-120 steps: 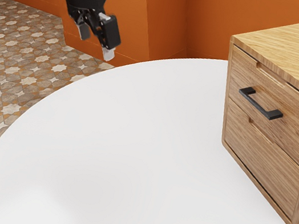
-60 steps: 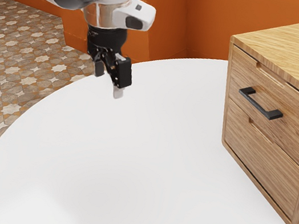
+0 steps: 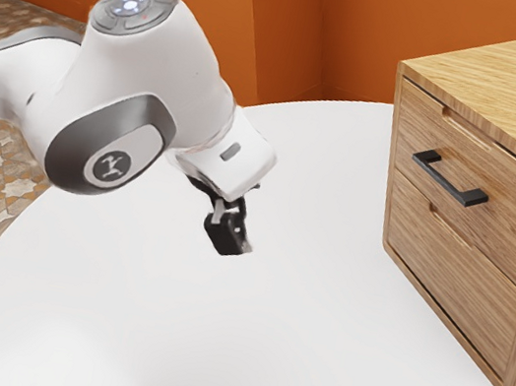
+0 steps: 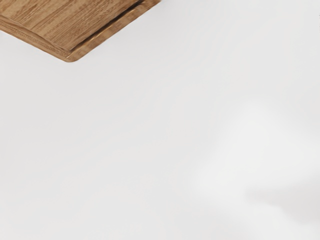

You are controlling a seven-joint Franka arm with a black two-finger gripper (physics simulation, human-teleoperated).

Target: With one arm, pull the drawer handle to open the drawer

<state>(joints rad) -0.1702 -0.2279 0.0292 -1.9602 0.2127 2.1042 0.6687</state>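
1. Exterior view: gripper (image 3: 228, 236) hangs low over the white table (image 3: 240, 350); cannot tell whether it's apart or together from this angle.
2. Black drawer handle (image 3: 450, 178) is on the top drawer (image 3: 509, 212), well apart toward the exterior view's right; drawer looks closed.
3. Risks: gripper scrapes the table at this height; a low approach hits the wooden cabinet (image 4: 65, 25) front; misalignment slips off the thin bar.
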